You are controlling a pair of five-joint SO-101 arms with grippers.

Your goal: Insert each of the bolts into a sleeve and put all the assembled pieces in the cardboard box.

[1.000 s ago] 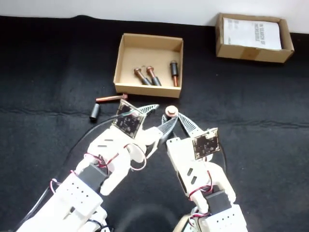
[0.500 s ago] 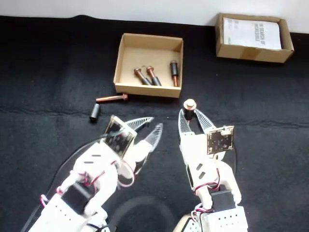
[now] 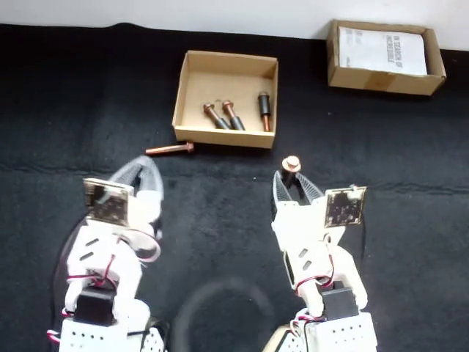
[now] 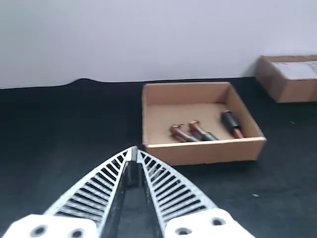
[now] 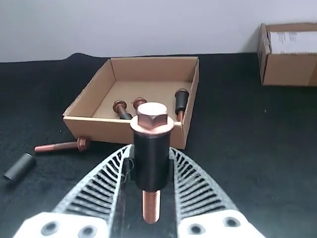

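Observation:
My right gripper is shut on an assembled piece, a copper bolt standing upright in a black sleeve, just in front of the cardboard box. Three assembled pieces lie inside the box. A loose copper bolt lies before the box's left corner, and a loose black sleeve lies near it. My left gripper hovers over that sleeve's spot with its fingertips together.
A second cardboard box with a printed sheet in it stands at the back right. Black cloth covers the table, with free room left of the box and between the arms.
The left gripper moved away from the piece at the centre, shut, and swung left to the loose sleeve's spot. The right gripper carried the assembled piece slightly right.

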